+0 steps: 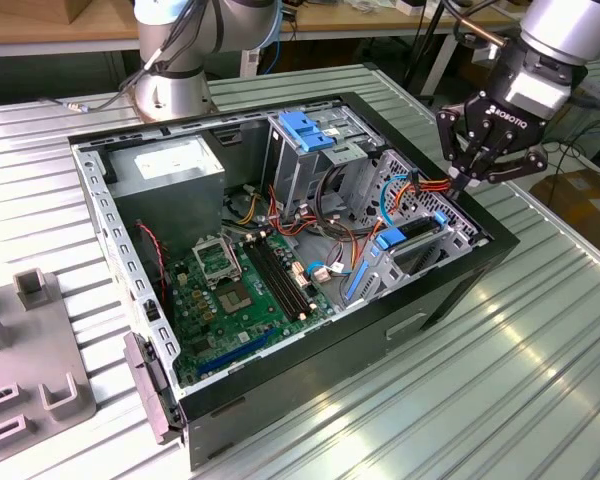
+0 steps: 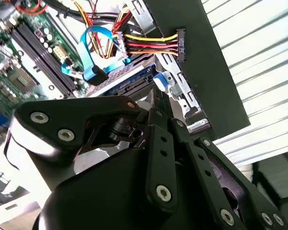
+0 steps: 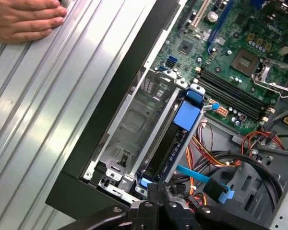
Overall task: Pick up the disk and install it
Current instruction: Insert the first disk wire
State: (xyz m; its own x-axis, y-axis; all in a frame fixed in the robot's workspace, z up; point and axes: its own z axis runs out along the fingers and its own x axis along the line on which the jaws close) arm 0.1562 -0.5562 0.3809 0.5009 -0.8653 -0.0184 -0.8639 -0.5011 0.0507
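The disk [image 1: 412, 232] stands on edge in the drive bay at the side of the open computer case [image 1: 280, 365] toward the exterior view's right, with blue rails along its edges. In the first wrist view the disk [image 3: 175, 143] shows a dark edge and a blue tab between the bay's metal walls. My gripper [image 1: 460, 183] hangs just above the disk's outer end, fingers shut together with nothing between them. In both wrist views the fingertips [image 3: 158, 190] [image 2: 152, 100] point at the end of the disk [image 2: 129, 81], beside an orange and yellow cable plug [image 2: 153, 43].
Inside the case lie a green motherboard [image 1: 240, 280], a grey power-supply box [image 1: 170, 165] and a metal drive cage with a blue handle [image 1: 305, 130]. Loose cables [image 1: 330, 230] cross beside the bay. A person's hand [image 3: 24, 19] rests on the ribbed table. A grey fixture [image 1: 30, 370] sits at the exterior view's left.
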